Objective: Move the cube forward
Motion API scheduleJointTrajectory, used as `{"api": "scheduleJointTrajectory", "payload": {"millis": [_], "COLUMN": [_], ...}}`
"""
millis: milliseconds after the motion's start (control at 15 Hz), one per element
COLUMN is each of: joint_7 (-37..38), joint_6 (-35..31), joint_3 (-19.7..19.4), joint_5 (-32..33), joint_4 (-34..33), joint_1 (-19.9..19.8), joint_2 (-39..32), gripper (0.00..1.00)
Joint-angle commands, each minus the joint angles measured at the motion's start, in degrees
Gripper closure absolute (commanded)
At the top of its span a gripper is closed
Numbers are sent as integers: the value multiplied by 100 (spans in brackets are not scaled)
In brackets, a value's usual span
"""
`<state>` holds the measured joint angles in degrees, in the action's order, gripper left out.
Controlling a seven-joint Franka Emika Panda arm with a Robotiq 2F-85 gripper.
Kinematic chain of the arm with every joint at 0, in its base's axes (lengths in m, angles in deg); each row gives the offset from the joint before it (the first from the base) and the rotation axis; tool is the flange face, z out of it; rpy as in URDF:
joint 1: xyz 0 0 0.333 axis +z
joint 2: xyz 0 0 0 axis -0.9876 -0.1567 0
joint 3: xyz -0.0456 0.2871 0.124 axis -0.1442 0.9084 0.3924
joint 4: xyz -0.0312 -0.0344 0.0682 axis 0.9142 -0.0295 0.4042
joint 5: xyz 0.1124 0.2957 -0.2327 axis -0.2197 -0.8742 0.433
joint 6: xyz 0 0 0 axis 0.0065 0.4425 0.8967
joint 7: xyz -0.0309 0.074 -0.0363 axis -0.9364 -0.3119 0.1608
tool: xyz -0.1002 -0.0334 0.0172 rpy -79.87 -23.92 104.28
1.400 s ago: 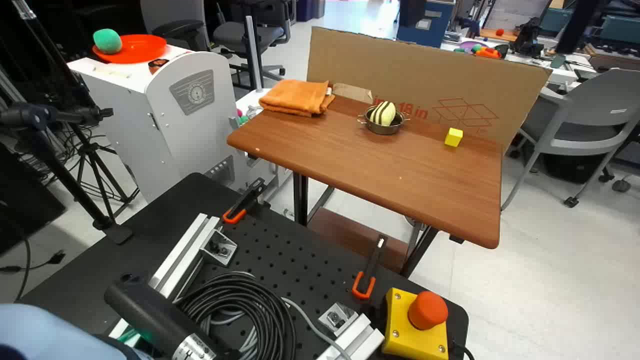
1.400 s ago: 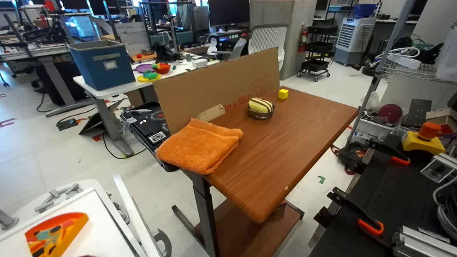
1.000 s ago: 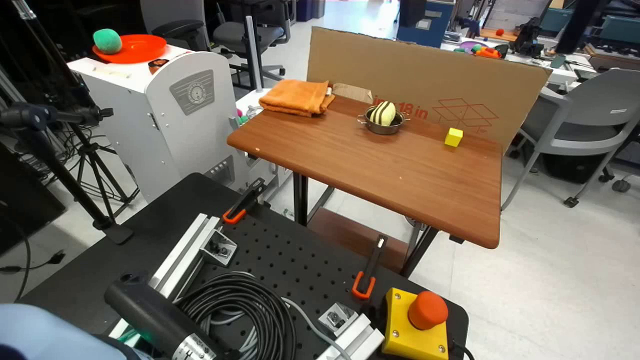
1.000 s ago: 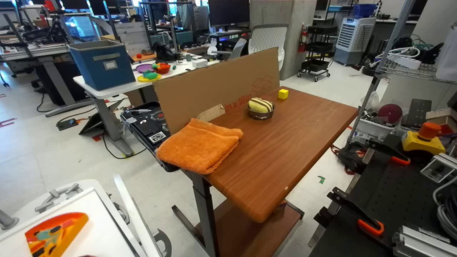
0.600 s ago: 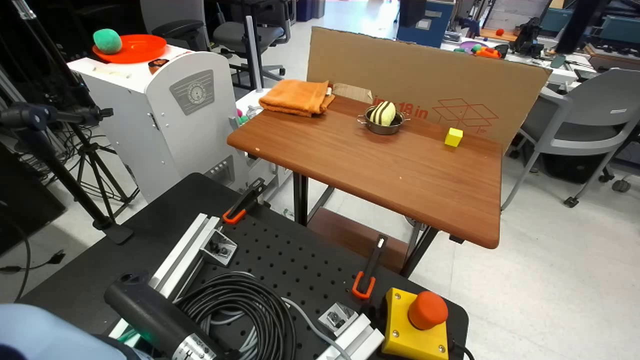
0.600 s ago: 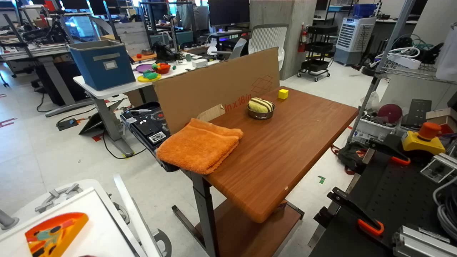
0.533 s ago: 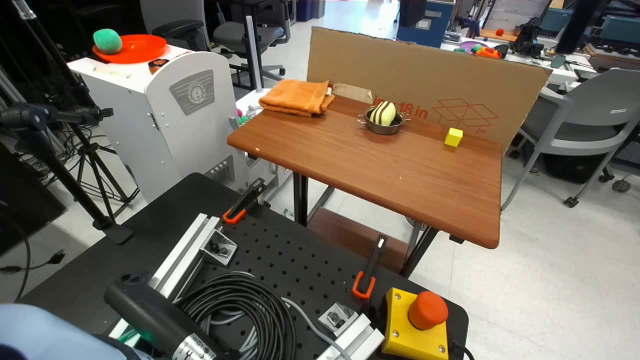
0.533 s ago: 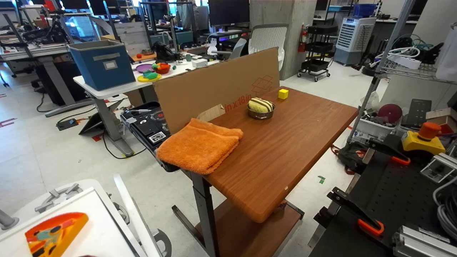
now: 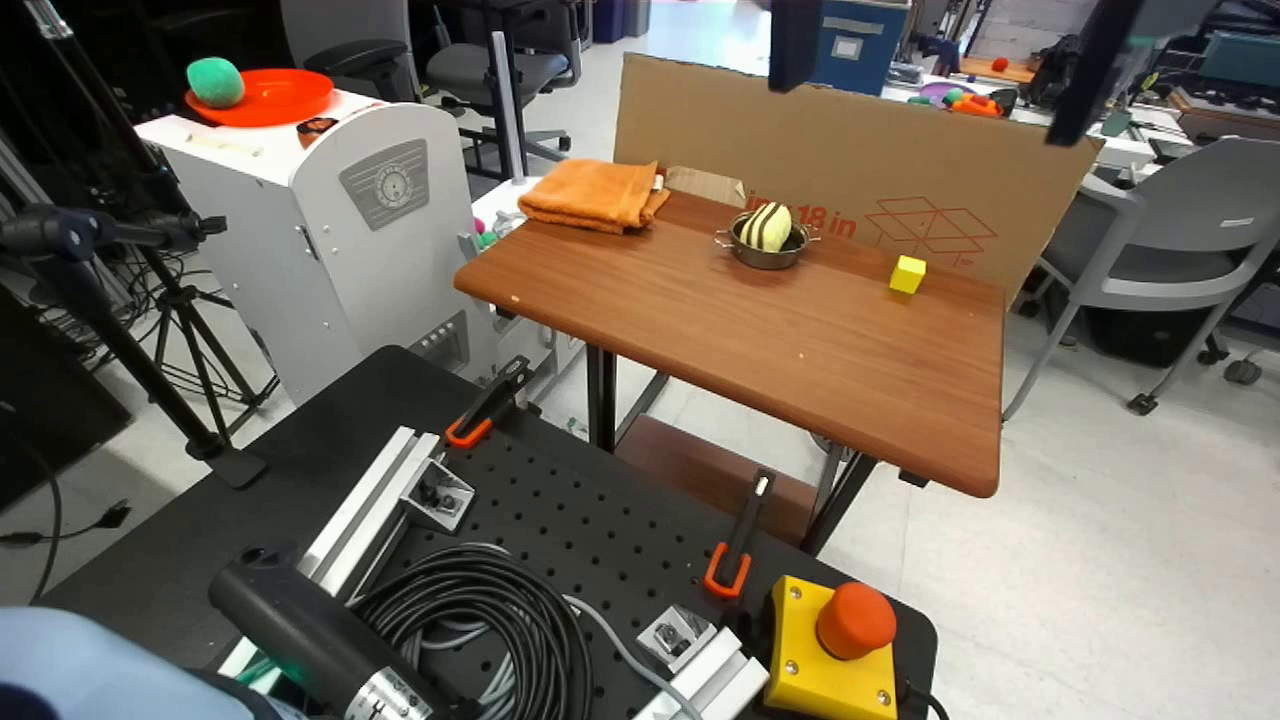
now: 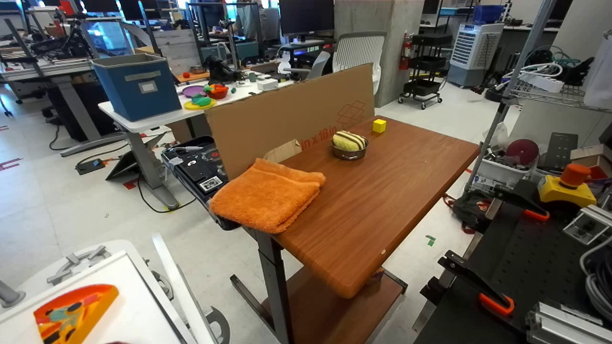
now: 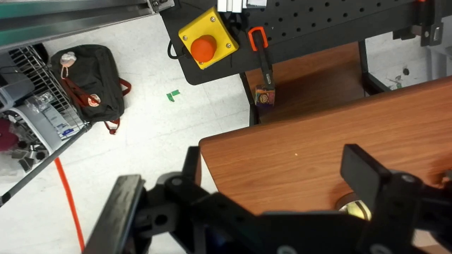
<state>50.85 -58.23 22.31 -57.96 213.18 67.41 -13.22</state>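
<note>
I observed the black two-fingered gripper (image 9: 929, 108) come lower into an exterior view, jaws wide apart, holding nothing. Beyond it, the small bright-yellow cube (image 9: 907, 274) sat untouched on the brown wood-grain table (image 9: 740, 325), near the upright cardboard panel (image 9: 850, 160); approach had apparently just begun.

Pale floor (image 9: 1110, 520) gleaming in the distance, brown table (image 9: 740, 310), grey chair (image 9: 1195, 210), concrete pillar (image 10: 375, 19), black wheeled cart (image 10: 425, 63)
</note>
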Motion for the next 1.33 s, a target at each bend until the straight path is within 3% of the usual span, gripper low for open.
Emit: {"api": "scheduleJointTrajectory", "payload": {"millis": [0,467,800,1267], "joint_7": [236,240,240,17], "joint_6": [-531,-2052,-2175,-2033], "joint_3": [285,620,534,101], "joint_5": [19,154,430,444], "joint_4": [-179,-941,-2313,-4674], "joint_1": [341,749,724,860], "joint_2": [-1068,-3413,-5177,-7306], "gripper": [0,0,0,0]}}
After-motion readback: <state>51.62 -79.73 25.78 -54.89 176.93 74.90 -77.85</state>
